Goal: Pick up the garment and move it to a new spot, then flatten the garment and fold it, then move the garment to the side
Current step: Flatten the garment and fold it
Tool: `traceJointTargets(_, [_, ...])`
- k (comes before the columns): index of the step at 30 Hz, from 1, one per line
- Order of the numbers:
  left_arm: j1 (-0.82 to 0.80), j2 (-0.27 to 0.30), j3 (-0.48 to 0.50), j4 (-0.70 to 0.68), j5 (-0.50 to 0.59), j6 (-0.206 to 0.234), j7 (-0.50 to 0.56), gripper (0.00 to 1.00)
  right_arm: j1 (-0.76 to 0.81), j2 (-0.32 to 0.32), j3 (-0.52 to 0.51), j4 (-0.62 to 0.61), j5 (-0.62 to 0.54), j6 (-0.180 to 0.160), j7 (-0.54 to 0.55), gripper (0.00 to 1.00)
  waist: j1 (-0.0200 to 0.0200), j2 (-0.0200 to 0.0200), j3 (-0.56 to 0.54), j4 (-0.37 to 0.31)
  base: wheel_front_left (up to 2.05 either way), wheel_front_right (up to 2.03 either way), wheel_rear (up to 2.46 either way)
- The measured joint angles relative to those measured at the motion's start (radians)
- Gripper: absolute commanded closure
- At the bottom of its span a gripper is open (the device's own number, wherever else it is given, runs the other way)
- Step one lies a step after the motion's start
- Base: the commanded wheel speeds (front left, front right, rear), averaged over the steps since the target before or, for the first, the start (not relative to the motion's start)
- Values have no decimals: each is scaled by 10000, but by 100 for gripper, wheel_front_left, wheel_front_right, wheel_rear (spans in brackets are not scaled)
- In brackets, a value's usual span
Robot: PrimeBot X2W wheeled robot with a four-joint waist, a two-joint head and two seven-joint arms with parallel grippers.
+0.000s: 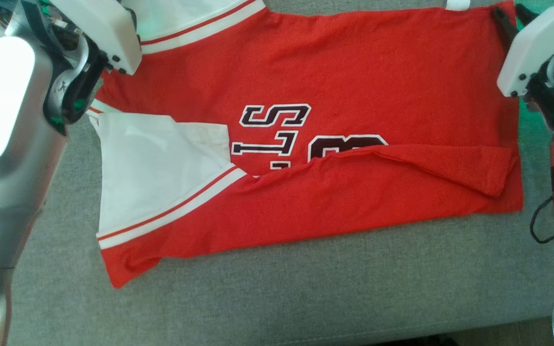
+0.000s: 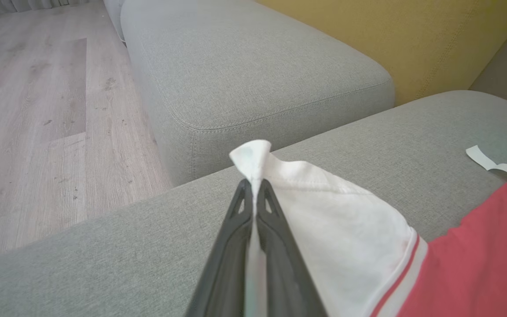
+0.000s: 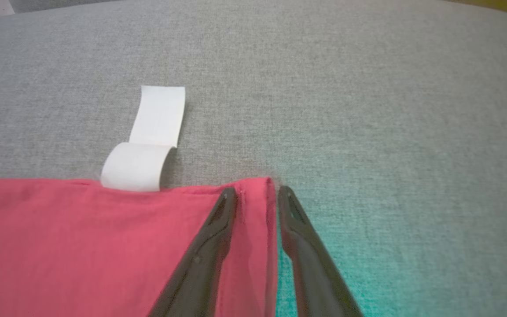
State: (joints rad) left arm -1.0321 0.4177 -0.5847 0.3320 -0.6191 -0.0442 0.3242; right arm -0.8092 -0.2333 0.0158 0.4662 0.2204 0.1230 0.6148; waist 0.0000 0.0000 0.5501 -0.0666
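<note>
The left claw [image 2: 254,188] pinches the white sleeve [image 2: 337,220] of the garment [image 1: 378,81]. The right claw [image 3: 257,192] stands part open astride its far-right corner [image 3: 253,220].

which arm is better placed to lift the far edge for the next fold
Left: the left gripper is shut on the white sleeve, ready to lift. The right gripper straddles the far corner of the jersey with a gap, not yet clamped.

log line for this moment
garment spread on cushion, near edge folded | left gripper jaws shut on white sleeve | right gripper jaws open around red corner
</note>
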Motion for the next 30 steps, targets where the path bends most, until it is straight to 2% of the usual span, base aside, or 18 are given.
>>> traceJointTargets(1, [18, 0, 0, 0, -52, 0, 0, 100, -24, 0, 52, 29, 69, 0, 0, 55, 0, 0, -5, -2, 0, 0, 0])
traceJointTargets(2, [70, 0, 0, 4, -90, 0, -10, 100, -35, 0, 155, 90, 188, 0, -35, 64, 0, 0, -16, -5, 0, 0, 0])
traceJointTargets(4, [107, 0, 0, 10, -92, 0, -13, 100, -35, -6, 303, 151, 332, 0, -157, 93, 0, 0, -27, -3, 0, 0, 0])
traceJointTargets(5, [119, 0, -2, 15, -96, 0, -25, 100, -35, -8, 384, 190, 397, 0, -230, 100, 0, 0, -38, -1, 0, 0, 0])
traceJointTargets(11, [169, 4, -6, 31, -249, -13, -270, 100, -28, -73, 650, 382, 573, 0, -876, 100, 0, 0, -179, 21, 0, 0, 0])
traceJointTargets(18, [1400, 148, 119, -654, -711, -71, -947, 100, 444, -389, 817, 487, 805, 0, -1835, 100, 0, 0, -815, 50, 0, 0, 0])
traceJointTargets(30, [4903, 516, 412, -2853, -1363, 652, -2113, 100, 2684, -593, 859, -851, 1227, 0, -2823, 100, -2, 1, -1931, 261, 0, 0, 0])
